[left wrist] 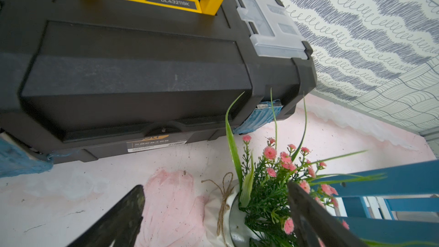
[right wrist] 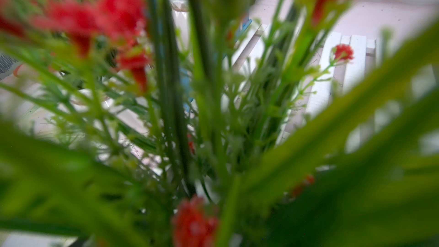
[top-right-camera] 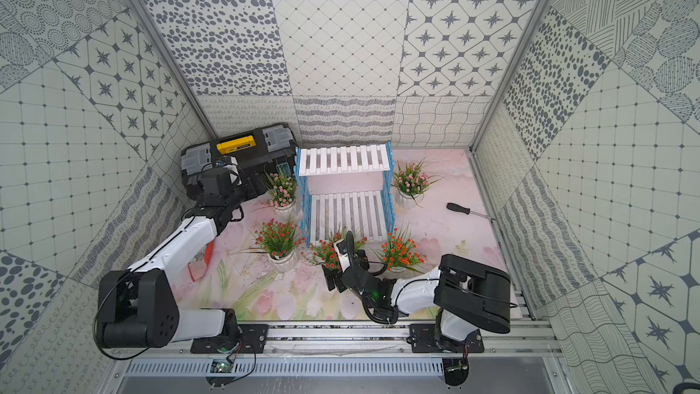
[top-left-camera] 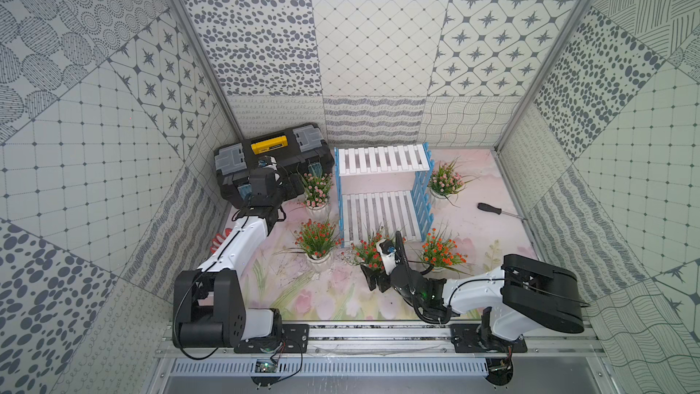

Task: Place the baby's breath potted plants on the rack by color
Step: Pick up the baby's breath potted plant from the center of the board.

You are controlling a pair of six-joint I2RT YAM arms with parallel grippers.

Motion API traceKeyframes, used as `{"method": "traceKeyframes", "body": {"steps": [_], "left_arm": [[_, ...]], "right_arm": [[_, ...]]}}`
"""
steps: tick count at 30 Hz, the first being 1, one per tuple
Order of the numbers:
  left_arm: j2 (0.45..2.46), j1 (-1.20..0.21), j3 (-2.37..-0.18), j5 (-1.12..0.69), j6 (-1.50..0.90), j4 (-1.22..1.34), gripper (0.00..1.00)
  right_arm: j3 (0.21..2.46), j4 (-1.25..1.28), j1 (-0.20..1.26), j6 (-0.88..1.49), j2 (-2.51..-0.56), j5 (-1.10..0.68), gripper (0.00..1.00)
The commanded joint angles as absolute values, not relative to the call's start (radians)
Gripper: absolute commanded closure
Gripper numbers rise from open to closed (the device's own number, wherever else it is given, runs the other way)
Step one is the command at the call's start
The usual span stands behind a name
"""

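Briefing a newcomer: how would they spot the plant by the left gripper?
Find the black toolbox with the yellow handle. Between it and the blue-sided rack stands a white-potted plant. Its blossoms are pink, unlike the orange-red plant beside it.

Potted plants: five. Three orange-red plants [top-left-camera: 317, 238] [top-left-camera: 365, 250] [top-left-camera: 441, 250] stand across the lower centre of the frame. Two pink plants [top-left-camera: 317, 185] [top-left-camera: 445, 180] stand at mid-frame, either side of the rack [top-left-camera: 382, 161]. Rack count: one, two tiers. Toolbox [top-left-camera: 272, 153]: one. Screwdriver [top-left-camera: 492, 209]: one. Red-and-white item [top-right-camera: 200, 265], partly hidden: one.
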State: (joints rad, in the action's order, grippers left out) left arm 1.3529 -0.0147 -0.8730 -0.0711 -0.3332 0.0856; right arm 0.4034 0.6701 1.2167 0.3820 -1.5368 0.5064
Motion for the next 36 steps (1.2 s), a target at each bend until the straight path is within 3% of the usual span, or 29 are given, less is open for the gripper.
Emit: {"method": "traceKeyframes", "body": {"steps": [1, 9, 17, 36], "left_arm": [[1.356, -0.011, -0.870, -0.080, -0.341, 0.126, 0.06], [1.357, -0.012, -0.867, -0.079, -0.342, 0.129, 0.06], [1.356, -0.012, -0.868, -0.076, -0.342, 0.129, 0.06], [1.352, -0.012, -0.872, -0.084, -0.360, 0.127, 0.06]], "right_arm": [[0.397, 0.751, 1.198, 0.386, -1.554, 0.522, 0.02], [0.423, 0.713, 1.190, 0.394, -1.580, 0.523, 0.12], [0.432, 0.649, 1.192, 0.339, -1.482, 0.541, 0.16], [0.663, 0.298, 1.140, 0.251, -1.270, 0.508, 0.18]]}}
